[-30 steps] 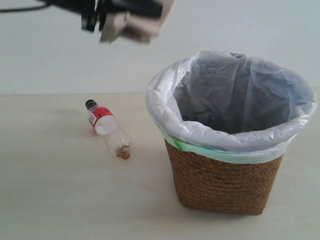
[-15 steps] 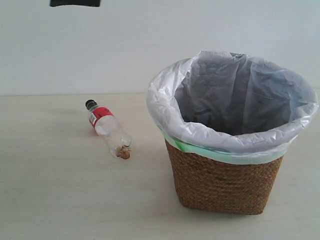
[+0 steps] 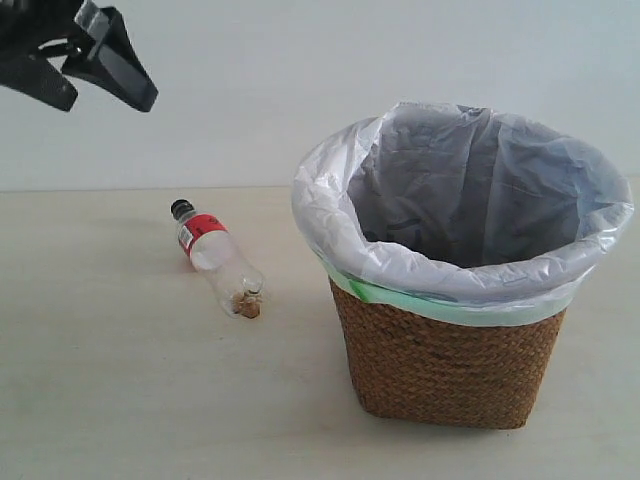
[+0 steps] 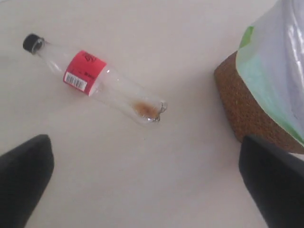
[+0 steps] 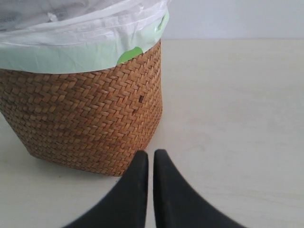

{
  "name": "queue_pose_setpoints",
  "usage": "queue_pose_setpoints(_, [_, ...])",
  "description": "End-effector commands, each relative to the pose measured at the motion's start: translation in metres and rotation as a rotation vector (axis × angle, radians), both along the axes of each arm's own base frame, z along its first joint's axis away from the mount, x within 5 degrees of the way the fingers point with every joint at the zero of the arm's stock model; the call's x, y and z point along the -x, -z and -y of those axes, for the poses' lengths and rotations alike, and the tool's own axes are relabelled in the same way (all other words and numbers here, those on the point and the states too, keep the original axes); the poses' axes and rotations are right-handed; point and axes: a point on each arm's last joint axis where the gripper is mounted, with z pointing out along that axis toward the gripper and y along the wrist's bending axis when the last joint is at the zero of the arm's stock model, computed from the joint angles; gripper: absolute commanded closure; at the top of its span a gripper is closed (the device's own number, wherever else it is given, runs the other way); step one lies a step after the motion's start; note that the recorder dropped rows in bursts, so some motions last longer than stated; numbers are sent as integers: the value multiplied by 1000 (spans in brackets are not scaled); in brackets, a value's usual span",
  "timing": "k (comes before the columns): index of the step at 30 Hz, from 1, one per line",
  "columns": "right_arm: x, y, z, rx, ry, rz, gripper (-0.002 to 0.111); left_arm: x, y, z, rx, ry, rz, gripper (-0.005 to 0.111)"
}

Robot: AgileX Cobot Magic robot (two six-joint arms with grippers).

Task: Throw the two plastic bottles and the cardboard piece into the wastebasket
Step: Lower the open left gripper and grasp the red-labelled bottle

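- The left end effector point(image 3: 105, 92) hangs high above the left side of the tabletop point(image 3: 110, 400), with its fingers spread wide apart and nothing between them
- The right end effector point(image 5: 150, 159) sits low, just beside the wastebasket point(image 3: 445, 365), with its fingers pressed together and empty
- One bottle point(image 3: 215, 258) lies on its side on the tabletop, left of the wastebasket and clear of it; its black cap point(image 4: 32, 42) points away from the wastebasket and its red label point(image 4: 85, 71) sits near the cap end
- The other bottle and the cardboard piece are nowhere on the visible tabletop; the bottom of the white bag point(image 3: 470, 190) is hidden, so I cannot tell whether they lie inside
- The step in hand looks like reaching down for this bottle with the left end effector
- In the left wrist view the bottle lies on a slant to the fingers, so the wrist should turn until they straddle its body squarely
- Closing at or just below the label seems wise, near the middle of its length, so it hangs level
- The round, thin plastic may roll or buckle, so come straight down and squeeze gently
- Lift well over the bag's rim before moving across, and let go above the middle of the opening
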Motion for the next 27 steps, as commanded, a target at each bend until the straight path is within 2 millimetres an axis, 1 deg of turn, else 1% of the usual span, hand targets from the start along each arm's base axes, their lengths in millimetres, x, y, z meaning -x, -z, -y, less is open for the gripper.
queue_pose_setpoints(1, [0, -1, 0, 5, 3, 10, 108, -13, 26, 0, 60, -175, -132, -1])
queue_pose_setpoints(3, [0, -1, 0, 5, 3, 10, 108, -22, 37, 2, 100, -262, -184, -1])
queue_pose_setpoints(5, [0, -1, 0, 5, 3, 10, 108, -30, 48, 5, 128, -305, -225, -1])
queue_pose_setpoints(7, [0, -1, 0, 5, 3, 10, 108, -37, 61, 9, 151, -311, -257, -1])
queue_pose_setpoints(11, [0, -1, 0, 5, 3, 10, 108, -51, 88, 26, 199, -308, -312, -1])
queue_pose_setpoints(14, [0, -1, 0, 5, 3, 10, 108, -61, 106, 34, 215, -334, -314, -1])
queue_pose_setpoints(21, [0, -1, 0, 5, 3, 10, 108, -80, 149, 32, 206, -506, -398, 3])
queue_pose_setpoints(23, [0, -1, 0, 5, 3, 10, 108, -86, 155, 34, 207, -510, -391, 6])
queue_pose_setpoints(26, [0, -1, 0, 5, 3, 10, 108, -94, 161, 44, 215, -517, -403, 14])
queue_pose_setpoints(27, [0, -1, 0, 5, 3, 10, 108, -96, 163, 48, 214, -516, -405, 15])
